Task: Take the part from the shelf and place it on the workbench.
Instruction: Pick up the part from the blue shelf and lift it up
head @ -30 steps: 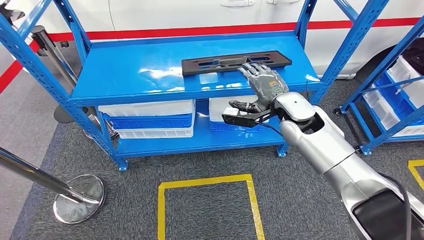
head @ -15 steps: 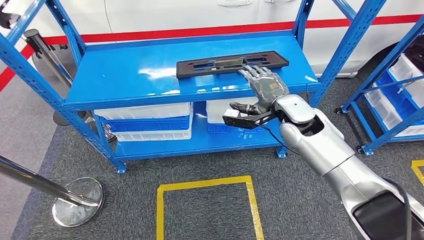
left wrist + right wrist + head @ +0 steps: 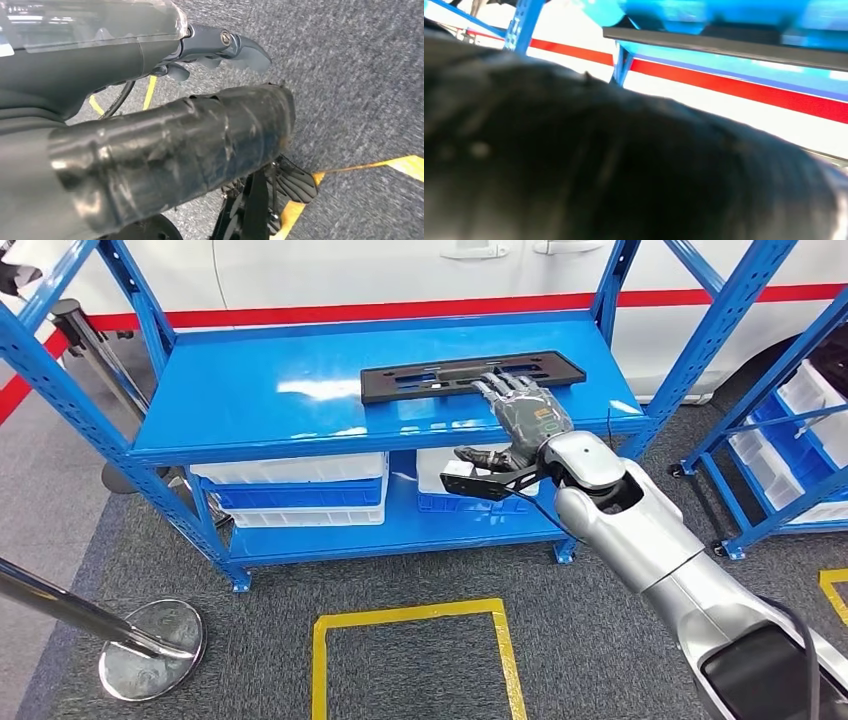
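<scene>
Black and flat, the part (image 3: 472, 376) is lying on the top board of the blue shelf (image 3: 260, 415), toward the shelf's right half, long side running across, at about 12 o'clock in the head view. The right hand (image 3: 522, 410) is reaching over the shelf's front edge with its fingers (image 3: 503, 388) stretched out and apart, their tips resting on the near edge of the part at its middle-right; the thumb is hanging below the shelf edge, so the hand is touching the part but not gripping it. The silver right arm (image 3: 660, 560) is coming in from 5 o'clock. In the right wrist view the part (image 3: 734, 47) is showing as a dark strip against the blue board, past the blurred dark bulk of the hand.

White bins (image 3: 300, 485) are sitting on the lower board of the shelf. A yellow taped square (image 3: 410, 615) is marking the grey carpet at 6 o'clock, and a chrome post base (image 3: 150, 650) is standing at 8 o'clock. In the left wrist view the left hand (image 3: 220, 47) is hanging over the carpet, its fingers open and stretched out, holding nothing.
</scene>
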